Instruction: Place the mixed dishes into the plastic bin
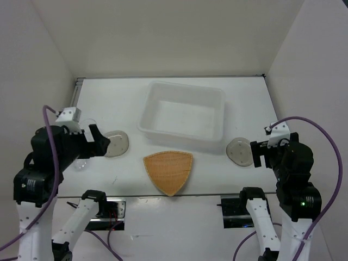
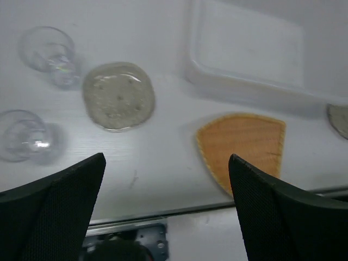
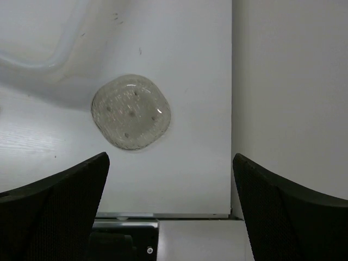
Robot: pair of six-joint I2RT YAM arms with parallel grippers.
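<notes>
Empty and spread, the left end effector and right end effector hover over the bench. Outside the bin lie the plate and a saucer. Best lower the right one squarely over that saucer, pinching its rim.

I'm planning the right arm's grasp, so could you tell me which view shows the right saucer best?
The right wrist view: the right saucer lies whole, nothing covering it. The top view shows it small, with the right gripper at its right edge. The left wrist view catches only a sliver at the frame's edge.
</notes>
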